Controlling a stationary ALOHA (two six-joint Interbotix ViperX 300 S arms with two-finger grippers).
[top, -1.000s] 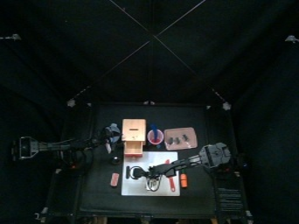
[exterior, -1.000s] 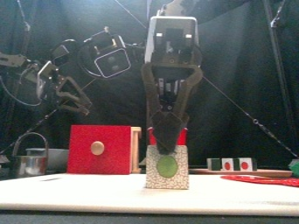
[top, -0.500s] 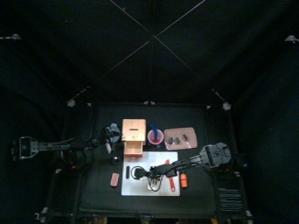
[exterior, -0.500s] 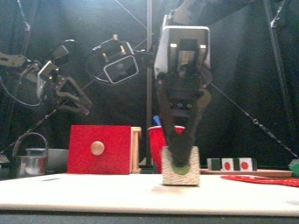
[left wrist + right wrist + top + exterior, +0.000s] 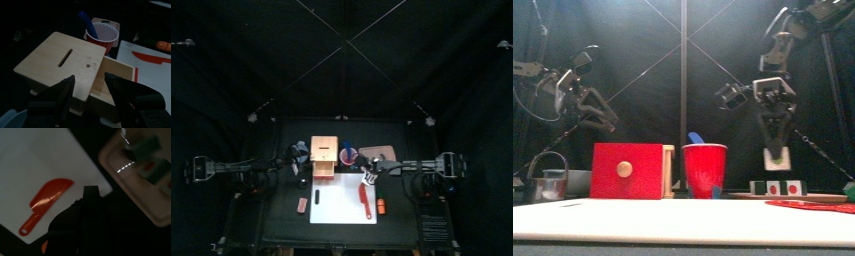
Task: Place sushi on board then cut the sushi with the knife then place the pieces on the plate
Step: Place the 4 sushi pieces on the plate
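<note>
From the top, the right gripper (image 5: 372, 178) hangs over the back right corner of the white cutting board (image 5: 338, 205), just short of the pink tray (image 5: 393, 150). The red toy knife (image 5: 368, 201) lies flat on the board. The left gripper (image 5: 301, 163) hovers beside the wooden box (image 5: 325, 157).

From the front, the right jaws are clamped on a pale sushi piece (image 5: 776, 155), pinched near its top and held high in the air. It hangs to the right of the red cup (image 5: 704, 170), which holds the blue toy knife (image 5: 694, 138). Three cut pieces (image 5: 776, 187) already stand on the tray below.

The left wrist view shows the left jaws spread apart above the box, holding nothing.

The right wrist view shows the right jaws pressed together on the piece, which appears only as a dark block, with the tray and its pieces just ahead.

The piece is probably light, stiff and smooth-sided. A firm pinch across its flat faces should hold it, but it could tip when set down or knock its neighbours.
</note>
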